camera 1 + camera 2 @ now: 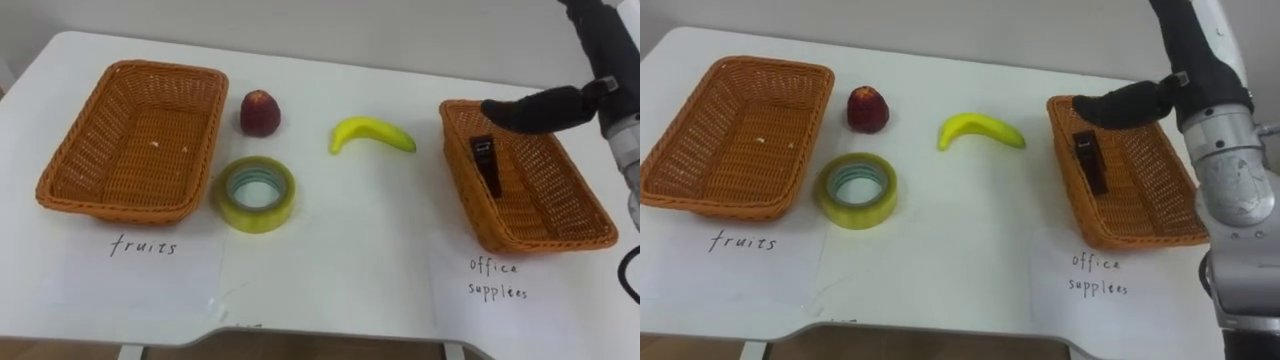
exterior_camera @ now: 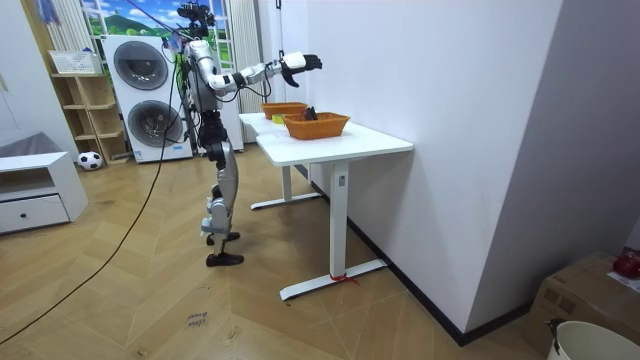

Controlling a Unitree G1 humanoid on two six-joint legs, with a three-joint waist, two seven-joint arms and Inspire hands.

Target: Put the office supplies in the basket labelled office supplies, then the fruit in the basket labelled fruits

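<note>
The right hand [image 1: 535, 108], fingers straight and empty, hovers over the far end of the right basket [image 1: 545, 242], directly above the black object [image 1: 487, 163] lying inside, while the banana [image 1: 372, 133] rests on the surface [image 1: 340, 265].

Before you, the white table [image 1: 340, 260] bears, left to right: a wicker basket [image 1: 120, 208], apple [image 1: 260, 112] with tape roll [image 1: 250, 213] nearer, banana [image 1: 370, 133], second basket [image 1: 545, 238].

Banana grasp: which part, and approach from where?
Grip the banana at its middle, coming straight down from above, fingers across its narrow width. It lies flat on the table, curved, with free space all round; the ends taper. The right robot hand, open above the office basket, is nearest.
</note>
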